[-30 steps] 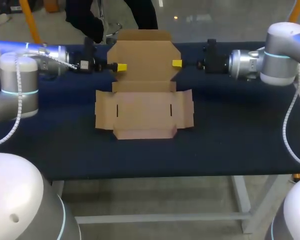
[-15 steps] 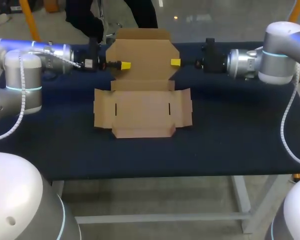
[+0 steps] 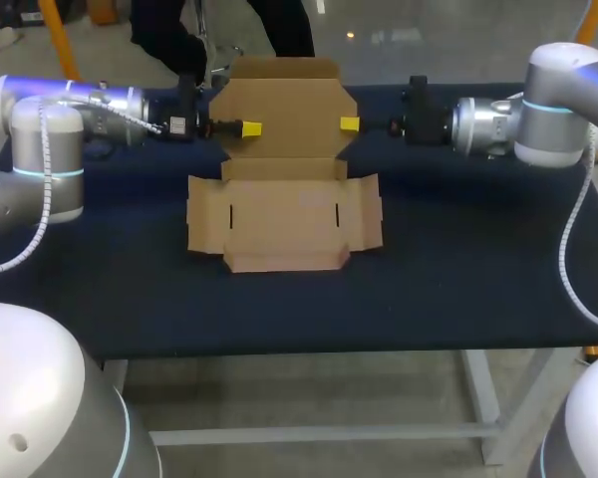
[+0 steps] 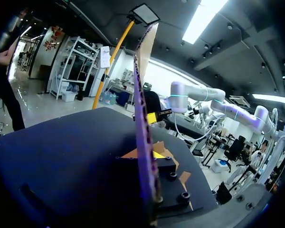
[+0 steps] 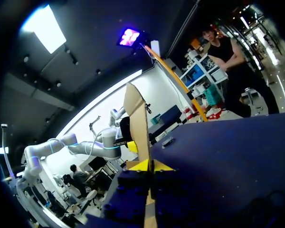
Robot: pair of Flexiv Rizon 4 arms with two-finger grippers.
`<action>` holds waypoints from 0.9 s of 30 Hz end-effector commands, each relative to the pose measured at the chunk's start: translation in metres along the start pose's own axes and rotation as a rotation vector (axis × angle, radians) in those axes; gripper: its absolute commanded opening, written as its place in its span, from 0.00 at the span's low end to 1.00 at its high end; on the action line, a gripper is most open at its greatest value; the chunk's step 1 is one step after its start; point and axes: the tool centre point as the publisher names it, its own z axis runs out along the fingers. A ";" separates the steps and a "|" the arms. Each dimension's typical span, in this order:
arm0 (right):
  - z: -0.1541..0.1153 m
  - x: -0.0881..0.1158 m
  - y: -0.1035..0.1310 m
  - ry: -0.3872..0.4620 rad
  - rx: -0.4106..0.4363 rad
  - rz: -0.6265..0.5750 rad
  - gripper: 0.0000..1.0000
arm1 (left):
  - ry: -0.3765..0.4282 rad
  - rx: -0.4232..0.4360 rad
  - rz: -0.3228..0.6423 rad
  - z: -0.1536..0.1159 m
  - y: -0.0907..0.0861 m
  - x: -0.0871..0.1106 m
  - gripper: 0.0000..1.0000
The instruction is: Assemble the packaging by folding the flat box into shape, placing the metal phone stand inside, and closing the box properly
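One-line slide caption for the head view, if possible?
Left gripper and right gripper hold the cardboard box lid upright from opposite sides.

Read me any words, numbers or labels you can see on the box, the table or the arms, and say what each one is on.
Cardboard box: no print visible.
Table: none.
Small white tag on the left arm: too small to read.
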 end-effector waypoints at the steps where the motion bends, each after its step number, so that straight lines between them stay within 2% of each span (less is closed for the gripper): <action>1: 0.000 -0.002 0.000 0.011 -0.004 -0.002 0.00 | 0.030 0.000 0.003 0.000 0.000 -0.005 0.00; 10: 0.002 0.000 0.001 0.009 0.007 0.000 0.00 | 0.044 0.000 0.008 0.000 0.001 -0.004 0.00; 11: 0.002 0.000 0.001 0.007 0.011 0.000 0.19 | 0.044 0.000 0.009 0.000 0.001 -0.003 0.00; 12: 0.002 0.000 0.001 0.003 0.015 -0.001 0.30 | 0.045 0.001 0.009 0.000 0.001 -0.003 0.00; 16: 0.001 0.004 0.002 -0.051 0.036 -0.011 0.48 | 0.046 0.004 0.009 -0.002 0.000 -0.003 0.00; 27: -0.025 0.033 0.002 -0.192 0.098 -0.076 0.45 | 0.047 0.017 0.014 -0.002 -0.007 -0.004 0.00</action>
